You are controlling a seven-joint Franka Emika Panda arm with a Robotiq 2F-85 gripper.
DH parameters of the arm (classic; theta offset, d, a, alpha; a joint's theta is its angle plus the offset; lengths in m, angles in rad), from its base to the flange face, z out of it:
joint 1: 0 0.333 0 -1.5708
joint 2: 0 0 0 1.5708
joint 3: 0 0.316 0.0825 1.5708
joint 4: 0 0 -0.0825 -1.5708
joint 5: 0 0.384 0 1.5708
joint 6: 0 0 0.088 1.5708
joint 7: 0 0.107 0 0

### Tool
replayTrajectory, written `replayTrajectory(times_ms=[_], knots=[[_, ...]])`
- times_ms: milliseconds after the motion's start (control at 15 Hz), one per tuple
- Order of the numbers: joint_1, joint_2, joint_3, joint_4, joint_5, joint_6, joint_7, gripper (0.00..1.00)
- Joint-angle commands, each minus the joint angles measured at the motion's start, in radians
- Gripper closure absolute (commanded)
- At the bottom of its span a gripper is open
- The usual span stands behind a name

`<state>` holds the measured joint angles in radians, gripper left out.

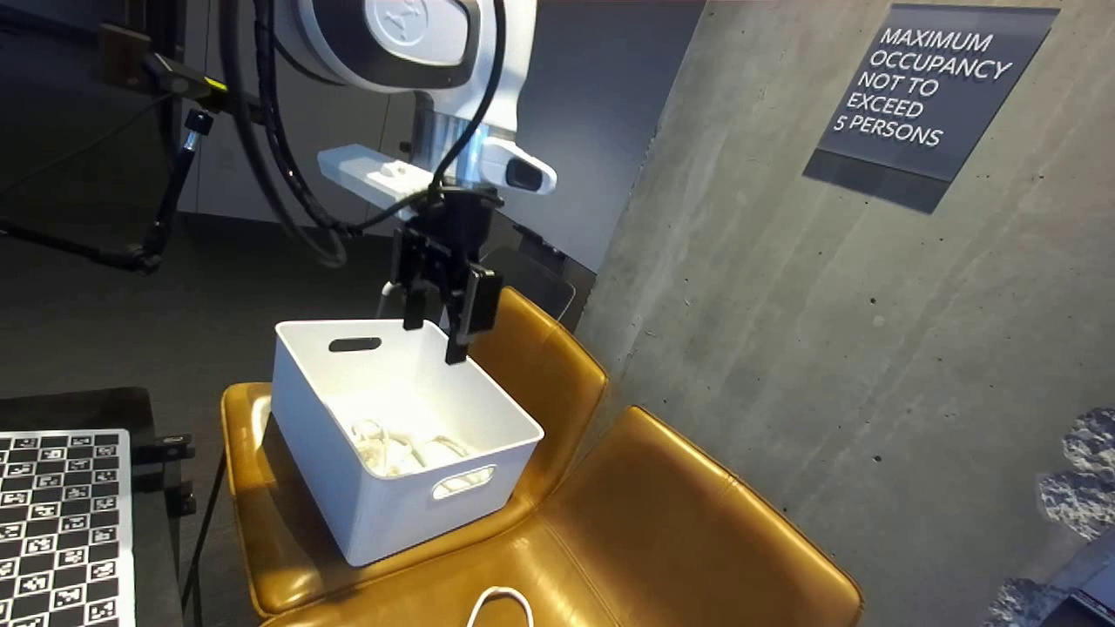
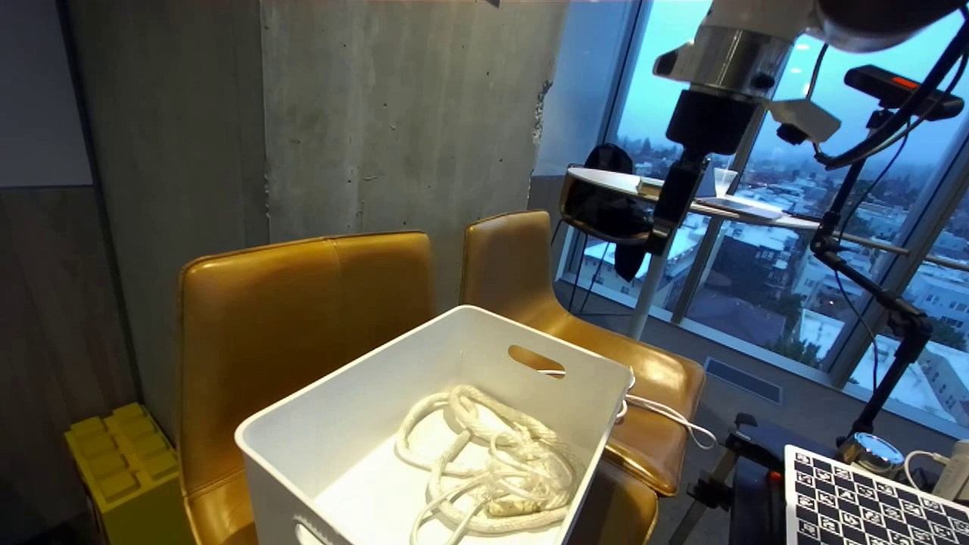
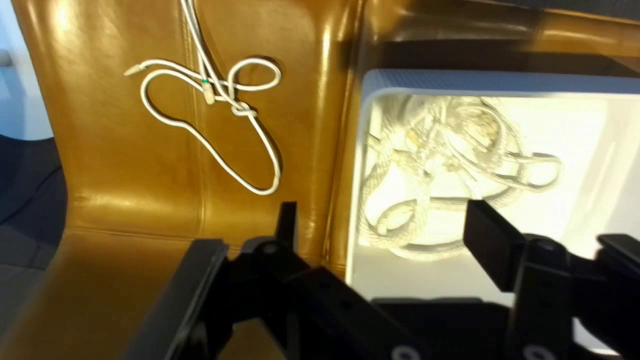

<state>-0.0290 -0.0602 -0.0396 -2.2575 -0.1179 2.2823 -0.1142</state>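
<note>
The gripper [image 3: 382, 232] hangs higher than the rim of the white tub [image 1: 418, 514], its fingers wide apart with nothing between them. In the wrist view the tub's left wall runs across that gap, so a straight descent could land a finger on the rim and shove or tip the tub on its brown chair [image 1: 557, 374]. The tangled rope [image 2: 530, 469] lies inside; pinching one strand might drag up the whole nest, and glare around it could spoil the aim. The thin white cord [image 3: 244, 109] lies flat on the adjoining seat [image 3: 135, 200], left of the tub there; fingers might press the leather and slide over it, or snag its knotted loop
</note>
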Motion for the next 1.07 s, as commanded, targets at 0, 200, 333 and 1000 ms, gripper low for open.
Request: replayTrajectory(times_ms=[0,200,333,1000], knots=[[-0.075,0.085,-0.080,0.000,0.016,0.069,-0.143,0.00],[-0.141,0.216,-0.129,0.067,0.043,0.106,-0.269,0.00],[-0.179,0.310,-0.133,0.128,0.061,0.119,-0.329,0.00],[-0.230,0.721,-0.063,0.370,0.029,0.285,-0.307,0.00]])
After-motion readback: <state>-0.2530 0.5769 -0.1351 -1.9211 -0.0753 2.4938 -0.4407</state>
